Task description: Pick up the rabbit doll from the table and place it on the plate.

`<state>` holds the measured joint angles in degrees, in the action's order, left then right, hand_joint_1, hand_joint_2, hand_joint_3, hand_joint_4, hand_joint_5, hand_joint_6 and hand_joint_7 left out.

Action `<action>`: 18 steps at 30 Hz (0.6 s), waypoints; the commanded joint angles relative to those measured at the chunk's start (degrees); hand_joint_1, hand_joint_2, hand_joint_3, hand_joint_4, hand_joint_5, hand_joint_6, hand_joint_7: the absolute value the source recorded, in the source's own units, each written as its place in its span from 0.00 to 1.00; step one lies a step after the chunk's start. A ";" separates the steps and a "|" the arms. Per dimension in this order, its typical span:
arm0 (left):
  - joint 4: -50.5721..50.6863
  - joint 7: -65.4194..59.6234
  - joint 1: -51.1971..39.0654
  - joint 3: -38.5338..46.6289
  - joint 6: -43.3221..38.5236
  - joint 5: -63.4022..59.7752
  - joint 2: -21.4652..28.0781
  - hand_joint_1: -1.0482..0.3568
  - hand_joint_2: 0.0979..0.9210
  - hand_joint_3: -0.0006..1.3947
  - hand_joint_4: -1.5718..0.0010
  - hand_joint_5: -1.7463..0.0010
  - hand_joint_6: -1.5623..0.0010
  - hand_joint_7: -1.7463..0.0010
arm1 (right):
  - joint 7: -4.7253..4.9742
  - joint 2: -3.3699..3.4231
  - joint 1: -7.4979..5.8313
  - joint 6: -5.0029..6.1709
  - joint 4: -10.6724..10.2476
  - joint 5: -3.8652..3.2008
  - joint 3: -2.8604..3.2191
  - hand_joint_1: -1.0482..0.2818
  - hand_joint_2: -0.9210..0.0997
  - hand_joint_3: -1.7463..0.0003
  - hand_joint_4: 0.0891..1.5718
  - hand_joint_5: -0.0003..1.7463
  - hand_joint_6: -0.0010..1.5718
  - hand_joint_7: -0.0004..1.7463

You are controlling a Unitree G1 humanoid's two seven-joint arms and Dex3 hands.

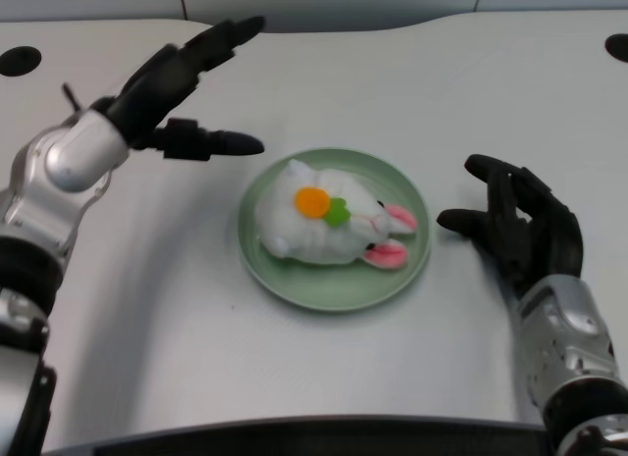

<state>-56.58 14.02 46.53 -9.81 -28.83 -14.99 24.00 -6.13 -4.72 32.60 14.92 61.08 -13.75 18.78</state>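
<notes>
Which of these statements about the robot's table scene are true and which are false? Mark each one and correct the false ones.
1. The rabbit doll lies on the green plate. True.
2. The left hand is holding the doll. False: it holds nothing, fingers spread, up and left of the plate.
3. The doll carries an orange and green decoration. True.
4. The plate is red. False: it is green.
5. The doll's pink ears point toward the picture's left. False: they point right.
</notes>
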 commanded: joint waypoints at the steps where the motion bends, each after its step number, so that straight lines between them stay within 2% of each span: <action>1: 4.32 0.84 -6.62 3.74 -0.30 4.09 1.59 0.31 1.00 0.04 0.97 0.76 0.91 0.97 | -0.56 0.39 -0.48 0.30 -0.23 -0.33 0.02 0.50 0.00 0.77 0.40 0.68 0.41 0.44; 5: 10.90 0.38 -14.38 7.99 1.59 8.79 0.55 0.32 1.00 0.10 0.99 0.61 0.87 0.97 | -0.29 0.56 -0.38 -0.23 -0.38 -0.56 0.21 0.50 0.00 0.77 0.40 0.68 0.42 0.44; 11: 22.12 0.98 -25.50 13.48 9.16 16.85 -2.51 0.29 1.00 0.15 0.93 0.54 0.82 0.96 | -0.02 0.56 -0.28 -0.52 -0.43 -0.42 0.15 0.50 0.00 0.77 0.39 0.68 0.41 0.44; 15: 29.13 2.08 -32.20 16.32 16.91 22.92 -5.18 0.36 1.00 0.17 0.86 0.53 0.76 0.95 | 0.67 0.53 -0.21 -0.45 -0.51 0.08 -0.15 0.50 0.00 0.77 0.40 0.68 0.41 0.44; 16: 30.63 2.89 -33.46 17.00 19.08 25.04 -6.03 0.36 1.00 0.17 0.85 0.54 0.75 0.95 | 0.48 0.52 -0.17 -0.27 -0.37 -0.04 -0.09 0.50 0.00 0.77 0.40 0.68 0.41 0.44; 17: 31.95 4.26 -34.58 17.99 21.32 28.00 -7.12 0.38 1.00 0.20 0.86 0.51 0.73 0.95 | 0.34 0.48 -0.06 -0.28 -0.15 -0.18 0.01 0.51 0.00 0.77 0.40 0.68 0.41 0.44; 18: 33.07 5.31 -35.49 18.81 23.01 30.24 -8.00 0.39 1.00 0.21 0.88 0.41 0.70 0.94 | 0.25 0.48 0.05 -0.52 -0.04 -0.42 0.18 0.50 0.00 0.77 0.39 0.67 0.41 0.44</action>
<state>-25.41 18.13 12.45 7.81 -7.93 12.52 17.11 -5.81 -4.60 32.53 14.75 60.81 -13.70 18.77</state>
